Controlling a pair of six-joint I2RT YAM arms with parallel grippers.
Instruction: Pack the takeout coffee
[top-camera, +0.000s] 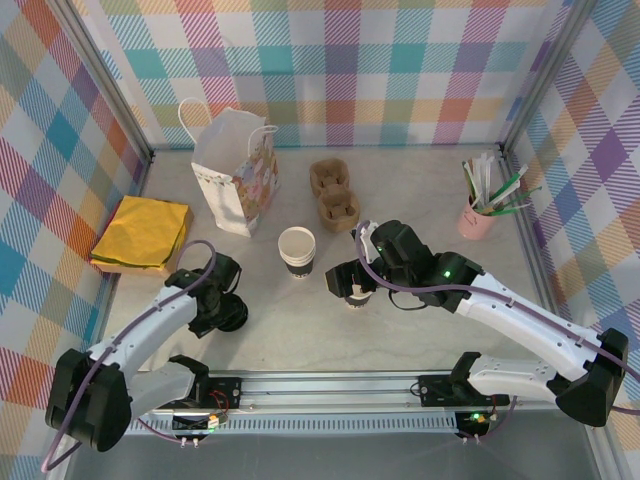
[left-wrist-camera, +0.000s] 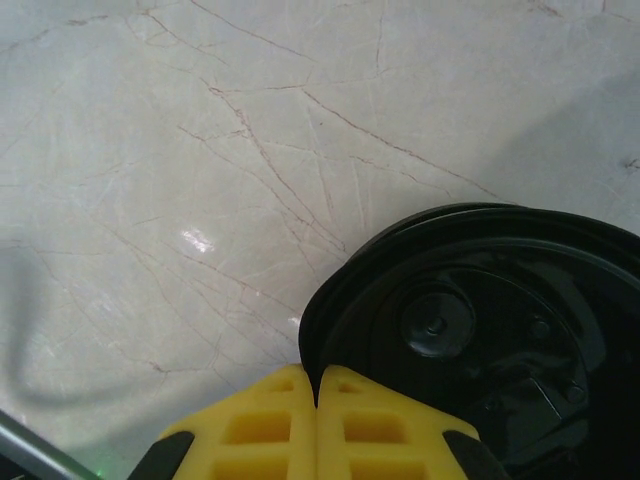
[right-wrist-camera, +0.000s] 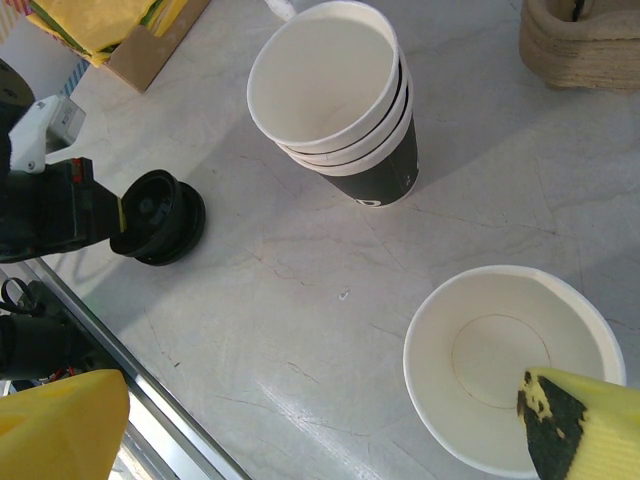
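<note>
Black plastic and white paper sit apart on the table (top-camera: 300, 345). By my reading the takeout coffee is not yet assembled. In the top view the left gripper (top-camera: 222, 306) rests on the black lid (top-camera: 236, 318) at lower left. The right gripper (top-camera: 350, 284) straddles the open cup (top-camera: 357, 298) at centre. The paper bag (top-camera: 235, 172) stands at upper left, well apart from both.

In the left wrist view, at bottom centre, the yellow fingers (left-wrist-camera: 250, 435) are pressed together with the lid's rim at their seam. They appear clamped on that rim. A second rim shows beneath it. Lift straight up and confirm that one lid alone comes away.

In the right wrist view the jaws stand wide apart. One fingertip (right-wrist-camera: 585, 425) at lower right overlaps the mouth of the cup (right-wrist-camera: 500, 350), which is empty, unlidded and not gripped. Steady its wall lightly so the rim stays round. Bring the lid over level and centred, then press evenly. The stack of cups (right-wrist-camera: 335, 100) stands at top centre, so keep clear of it.

Writing: a pale mark on the stack's black band is too small to read. The bag shows coloured print, but no legible words.
</note>
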